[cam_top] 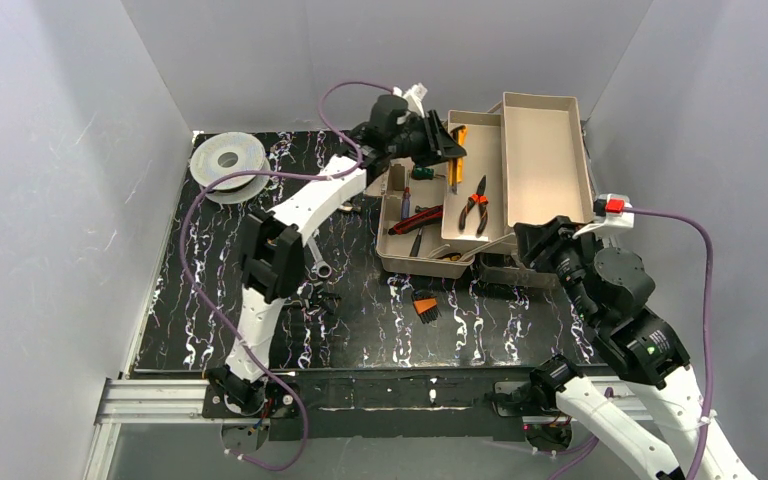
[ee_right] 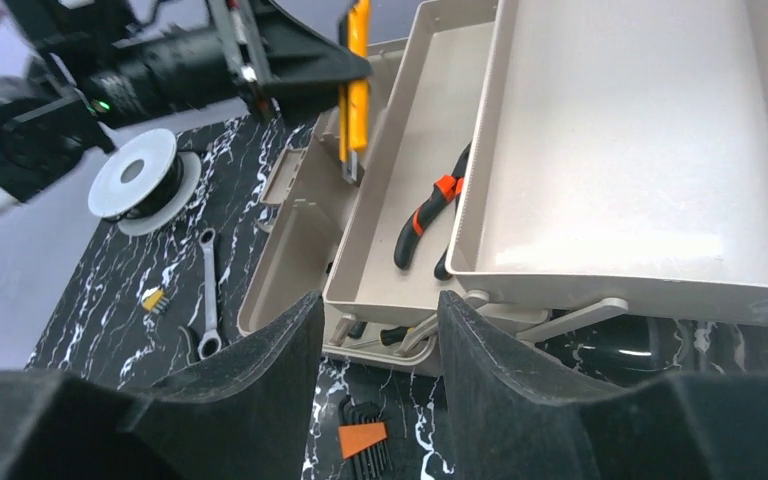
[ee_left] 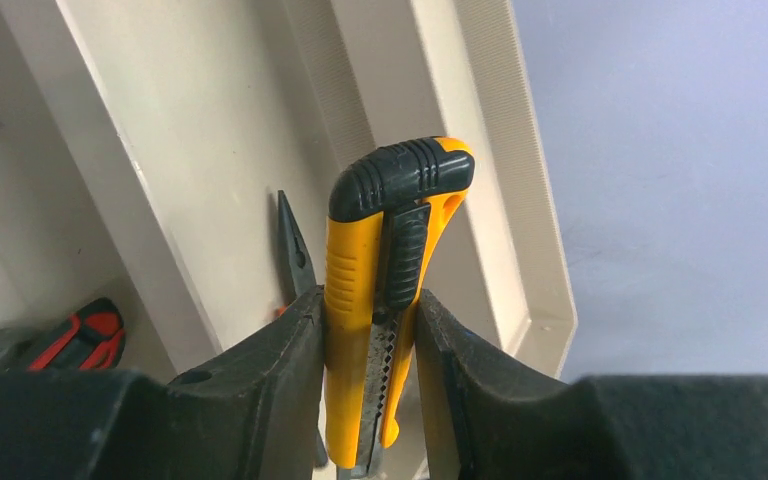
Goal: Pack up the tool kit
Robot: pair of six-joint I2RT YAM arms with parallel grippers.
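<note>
The tool kit (cam_top: 540, 150) is a beige box standing open at the back right of the mat, with its fold-out trays spread. My left gripper (cam_top: 452, 150) hangs over the middle tray (ee_right: 400, 170), shut on a yellow and black utility knife (ee_left: 355, 250) that hangs blade end down. In the right wrist view the utility knife (ee_right: 357, 80) is beside the tray's left wall. Orange-handled pliers (cam_top: 475, 205) lie in that tray. My right gripper (ee_right: 380, 320) is open and empty at the box's near right corner. The upper tray (ee_right: 640, 150) holds nothing.
A grey wire spool (cam_top: 228, 165) stands at the back left. A wrench (cam_top: 318, 265) and a hex key set in an orange holder (cam_top: 423, 305) lie on the black marbled mat, the wrench to the left of the box and the hex key set in front of it. A red and black tool (cam_top: 415, 220) lies in the box's bottom.
</note>
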